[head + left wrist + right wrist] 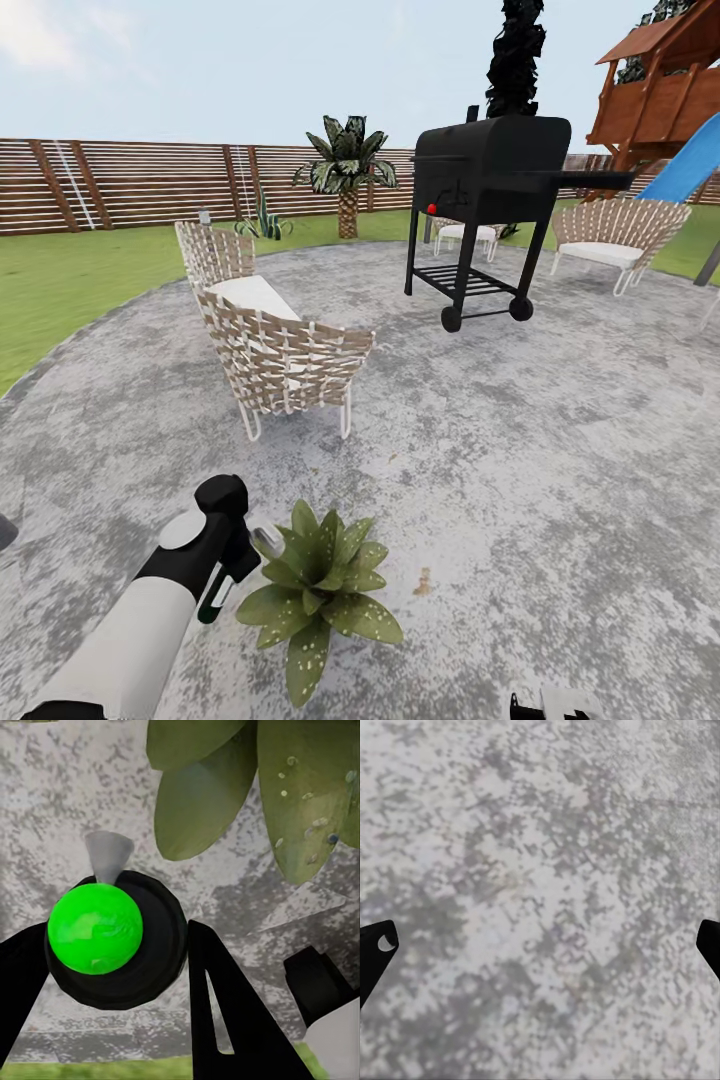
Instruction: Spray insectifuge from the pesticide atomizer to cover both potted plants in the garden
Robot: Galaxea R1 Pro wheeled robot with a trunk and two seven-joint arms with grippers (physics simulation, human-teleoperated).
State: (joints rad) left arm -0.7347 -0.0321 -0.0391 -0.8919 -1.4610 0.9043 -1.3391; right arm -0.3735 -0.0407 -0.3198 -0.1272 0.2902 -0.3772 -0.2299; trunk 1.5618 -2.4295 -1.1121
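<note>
Left gripper (112,967) clamps the pesticide atomizer (112,941) beside a potted plant (320,590), its pot apparently hidden; right gripper (540,945) gapes wide

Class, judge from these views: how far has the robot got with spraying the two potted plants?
Done: the atomizer is picked up, clamped in the left gripper. In hand: its nozzle points at the plant on the patio, and the leaves carry pale droplets, so spraying looks under way; full cover can't be judged. Left: the second plant. The right gripper is open and empty.
</note>
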